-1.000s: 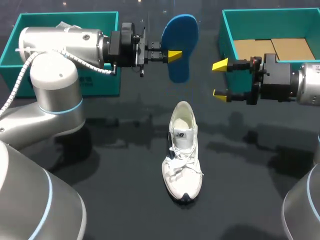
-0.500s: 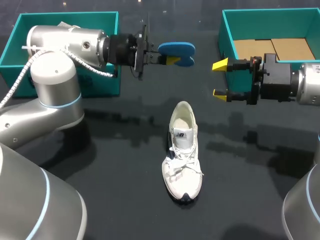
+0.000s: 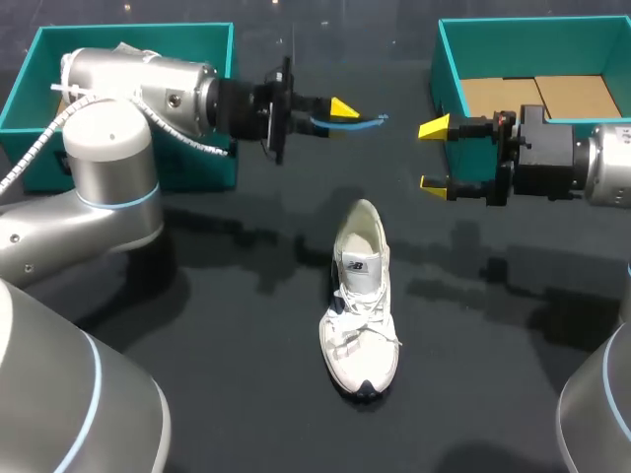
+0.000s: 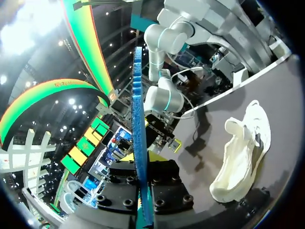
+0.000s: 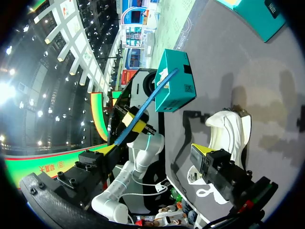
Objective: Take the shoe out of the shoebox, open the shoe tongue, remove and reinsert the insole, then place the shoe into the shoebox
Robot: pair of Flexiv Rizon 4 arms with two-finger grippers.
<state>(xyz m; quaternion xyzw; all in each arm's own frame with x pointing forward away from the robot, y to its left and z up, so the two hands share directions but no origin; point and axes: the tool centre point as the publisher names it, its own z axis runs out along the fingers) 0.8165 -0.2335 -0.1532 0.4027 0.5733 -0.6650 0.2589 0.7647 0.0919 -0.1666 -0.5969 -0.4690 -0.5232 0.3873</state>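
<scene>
A white shoe [image 3: 360, 296] is seen lying on the black table [image 3: 227, 374] at the centre of the frame, upright on its sole, with the toe towards the lower edge and the opening towards the top. Above it, at upper centre, a blue insole [image 3: 363, 122] is held clear of the table, edge-on, clamped between the fingers of the left gripper [image 3: 340, 115]. The right gripper [image 3: 433, 156] is held at the right of the frame, level with the insole and apart from it, its yellow tips spread wide with nothing between them. A teal shoebox [image 3: 449, 69] with a cardboard floor is placed at upper right, behind the right gripper. A second teal box [image 3: 30, 79] is placed at upper left.
</scene>
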